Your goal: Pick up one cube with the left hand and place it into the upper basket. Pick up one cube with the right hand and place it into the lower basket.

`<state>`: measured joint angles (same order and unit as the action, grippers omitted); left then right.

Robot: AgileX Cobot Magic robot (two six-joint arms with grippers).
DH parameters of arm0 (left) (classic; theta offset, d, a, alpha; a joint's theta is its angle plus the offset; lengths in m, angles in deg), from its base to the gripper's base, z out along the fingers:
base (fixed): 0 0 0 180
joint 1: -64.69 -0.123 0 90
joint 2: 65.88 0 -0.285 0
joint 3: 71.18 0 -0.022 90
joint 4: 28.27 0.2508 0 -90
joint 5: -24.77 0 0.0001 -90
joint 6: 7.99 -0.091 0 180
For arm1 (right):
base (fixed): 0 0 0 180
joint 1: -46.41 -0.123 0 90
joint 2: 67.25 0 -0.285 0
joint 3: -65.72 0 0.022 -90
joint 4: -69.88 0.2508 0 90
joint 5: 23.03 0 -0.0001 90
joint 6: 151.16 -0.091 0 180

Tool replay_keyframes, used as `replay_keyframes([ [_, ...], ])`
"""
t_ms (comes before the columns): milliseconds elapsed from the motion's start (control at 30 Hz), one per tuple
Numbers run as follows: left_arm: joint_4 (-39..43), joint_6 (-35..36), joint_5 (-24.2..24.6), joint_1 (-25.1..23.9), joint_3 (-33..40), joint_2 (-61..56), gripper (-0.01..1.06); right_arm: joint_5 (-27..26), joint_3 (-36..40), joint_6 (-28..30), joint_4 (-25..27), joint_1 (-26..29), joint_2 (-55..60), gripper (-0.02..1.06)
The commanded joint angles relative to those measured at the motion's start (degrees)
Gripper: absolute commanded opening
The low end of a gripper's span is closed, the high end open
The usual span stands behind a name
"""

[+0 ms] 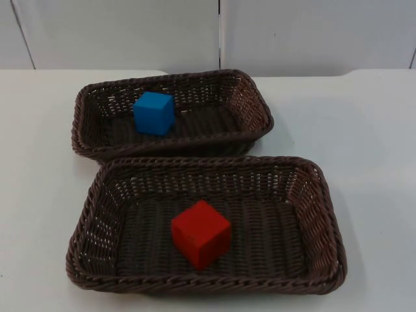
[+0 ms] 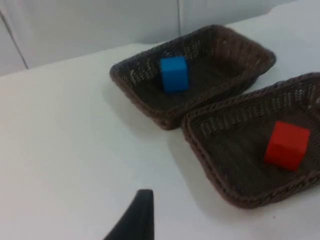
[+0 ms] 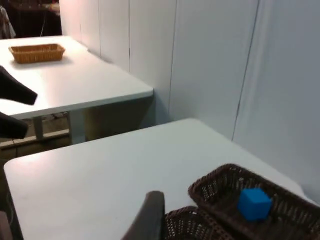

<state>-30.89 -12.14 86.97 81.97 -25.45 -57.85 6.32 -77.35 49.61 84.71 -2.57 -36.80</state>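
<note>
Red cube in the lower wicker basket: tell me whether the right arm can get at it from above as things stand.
Probably yes. The red cube sits alone on the floor of the lower dark brown wicker basket, apart from its walls, with nothing above or against it. The basket is open-topped, so a descent from above looks free.

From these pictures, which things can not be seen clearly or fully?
- Left claw: only the two fingertips show, cut off by the picture edge, but they are apart, so it is open.
- Right claw: one fingertip shows, cut off by the picture edge, so open or shut is unknown.
- Lower basket: in the right wrist view cut off by the edge; its red cube lies outside that view.
</note>
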Motion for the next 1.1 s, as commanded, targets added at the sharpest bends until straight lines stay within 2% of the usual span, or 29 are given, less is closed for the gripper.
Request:
replay_keyframes([
  [0,0.5,1.0,0.4,0.4,1.7,-0.2,1.05,3.3,0.3,0.1,-1.4,-0.4,-3.7,0.84],
  [67,0.5,1.0,-0.1,0.4,3.1,-0.2,1.05,4.3,0.5,0.1,-1.6,-0.4,-5.2,0.84],
  [200,0.7,1.2,-0.3,0.4,3.0,-0.2,1.05,9.8,0.5,-2.8,-3.9,-0.4,-11.3,0.84],
  [467,0.7,1.2,-0.6,0.4,3.1,-0.2,1.05,17.0,0.5,-4.5,-6.9,-0.4,-15.7,0.84],
  [567,0.7,1.2,-0.6,0.4,3.1,-0.2,1.05,20.8,1.7,-9.3,-11.0,-0.4,-17.2,0.84],
  [800,0.7,1.2,-0.6,0.4,3.1,-0.2,1.05,24.0,4.9,-12.2,-11.8,-0.4,-21.5,0.84],
  [967,0.7,1.3,-0.6,0.4,3.1,-0.2,1.05,28.7,7.0,-18.8,-14.8,-0.4,-22.7,0.84],
  [1067,0.9,1.5,-0.6,0.4,3.1,-0.2,1.05,29.0,8.0,-20.8,-16.0,-0.2,-22.7,0.84],
])
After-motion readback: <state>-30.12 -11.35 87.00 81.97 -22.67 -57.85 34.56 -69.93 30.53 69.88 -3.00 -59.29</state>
